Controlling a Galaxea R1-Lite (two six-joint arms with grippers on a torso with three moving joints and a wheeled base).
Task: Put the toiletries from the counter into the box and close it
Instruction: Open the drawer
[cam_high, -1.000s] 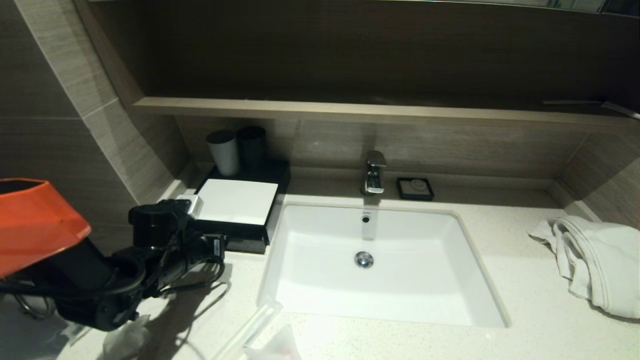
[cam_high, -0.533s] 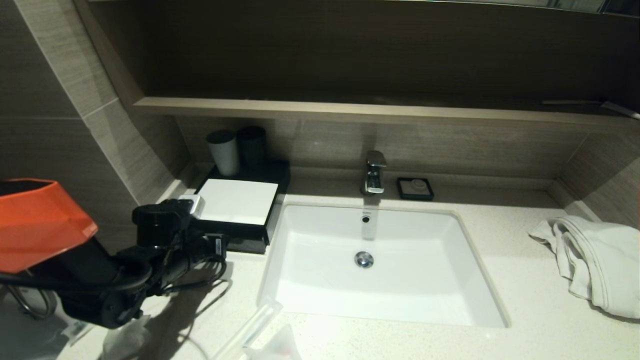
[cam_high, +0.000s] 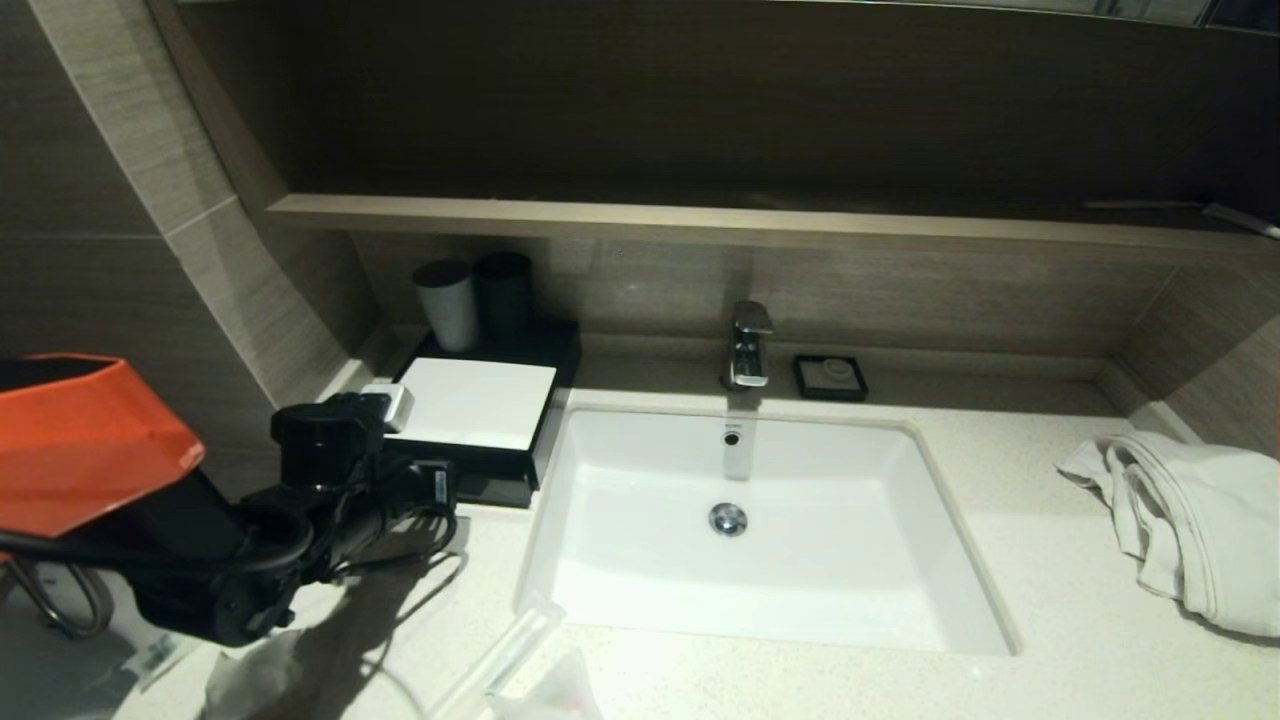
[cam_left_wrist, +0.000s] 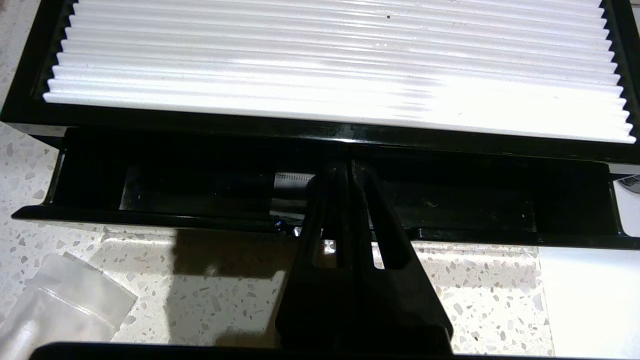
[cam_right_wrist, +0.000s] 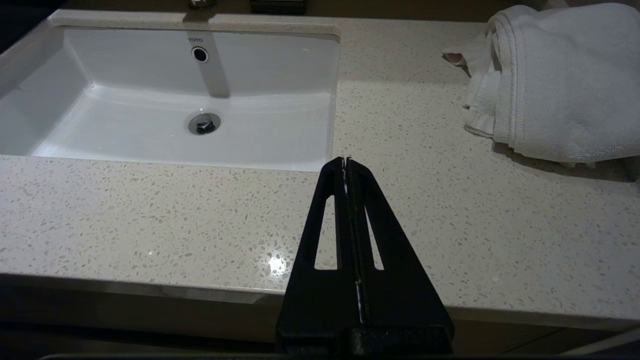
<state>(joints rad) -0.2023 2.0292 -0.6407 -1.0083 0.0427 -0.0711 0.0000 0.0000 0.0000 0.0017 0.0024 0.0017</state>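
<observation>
Here the desk (cam_high: 1000, 560) is taken up mostly by the white sink basin (cam_high: 760, 520), and a towel (cam_high: 1190, 520) is bunched well off on the right side, apart from the work. The box (cam_high: 478, 405) is set against the back wall at the left of the basin, with two cups (cam_high: 447, 303) stood on its rear part. In the left wrist view its front drawer (cam_left_wrist: 200, 215) is seen pulled out a little under the ribbed white top panel (cam_left_wrist: 340, 65), so a dark slot is left open — a small white packet (cam_left_wrist: 292, 182) can be made out inside it, likely already stowed.

The left tool (cam_left_wrist: 350, 170) is held low and level at the middle of the drawer front, its fingers pressed together with nothing between them; the tips are placed at the drawer's lip, probably so that the drawer can be pushed or hooked with the closed point, though actual contact cannot be told. The right tool (cam_right_wrist: 346, 162) is parked over the desk's front edge near the basin corner, likewise pinched together and empty.

Some toiletries are not yet boxed: a long clear-wrapped stick (cam_high: 500, 655) and a crumpled packet (cam_high: 550, 690) lie at the desk's near edge, another clear packet (cam_left_wrist: 60, 300) just in front of the drawer — the task is judged unfinished.
</observation>
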